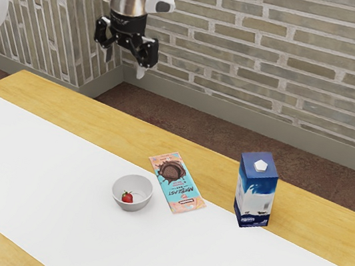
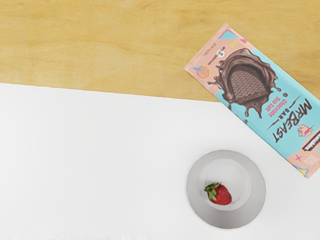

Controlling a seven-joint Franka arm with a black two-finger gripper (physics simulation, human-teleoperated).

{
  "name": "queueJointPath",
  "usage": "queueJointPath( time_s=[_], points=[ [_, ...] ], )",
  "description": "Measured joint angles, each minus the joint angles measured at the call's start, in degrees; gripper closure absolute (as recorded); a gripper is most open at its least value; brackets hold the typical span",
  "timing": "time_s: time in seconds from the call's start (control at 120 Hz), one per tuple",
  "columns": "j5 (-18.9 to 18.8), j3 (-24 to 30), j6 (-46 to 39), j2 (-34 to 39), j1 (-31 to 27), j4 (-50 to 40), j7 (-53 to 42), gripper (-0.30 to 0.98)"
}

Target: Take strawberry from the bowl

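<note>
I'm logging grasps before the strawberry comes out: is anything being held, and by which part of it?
Nothing is held. The tool hangs open with empty space between its fingers, and the strawberry lies in the bowl.

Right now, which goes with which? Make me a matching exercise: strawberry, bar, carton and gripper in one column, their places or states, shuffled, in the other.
Column one:
1. Strawberry
2. Bar
3. Carton
4. Gripper

Column two:
A. Standing upright, blue and white
B. Raised and open, holding nothing
C. Inside the bowl
D. Lying flat beside the bowl

Right pairs: 1-C, 2-D, 3-A, 4-B
</note>
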State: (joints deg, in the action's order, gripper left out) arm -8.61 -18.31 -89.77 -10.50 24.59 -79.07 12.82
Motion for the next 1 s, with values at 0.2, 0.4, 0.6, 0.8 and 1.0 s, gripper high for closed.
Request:
queueJointPath(
  time_s=[0.2,0.4,0.6,0.8,1.0],
  points=[
    [0.96,0.54,-1.94,-2.55,-0.02,-4.75,2.16,0.00],
    [6.02,0.60,-9.51,-6.63,-1.05,-13.34,3.70,0.00],
    [8.02,1.28,-16.49,-1.06,-0.79,-27.06,4.69,0.05],
    [7.73,1.92,-24.96,-0.11,-0.81,-34.35,5.15,0.22],
    [7.59,2.65,-31.33,-2.07,-0.78,-36.79,4.21,0.29]
  ],
)
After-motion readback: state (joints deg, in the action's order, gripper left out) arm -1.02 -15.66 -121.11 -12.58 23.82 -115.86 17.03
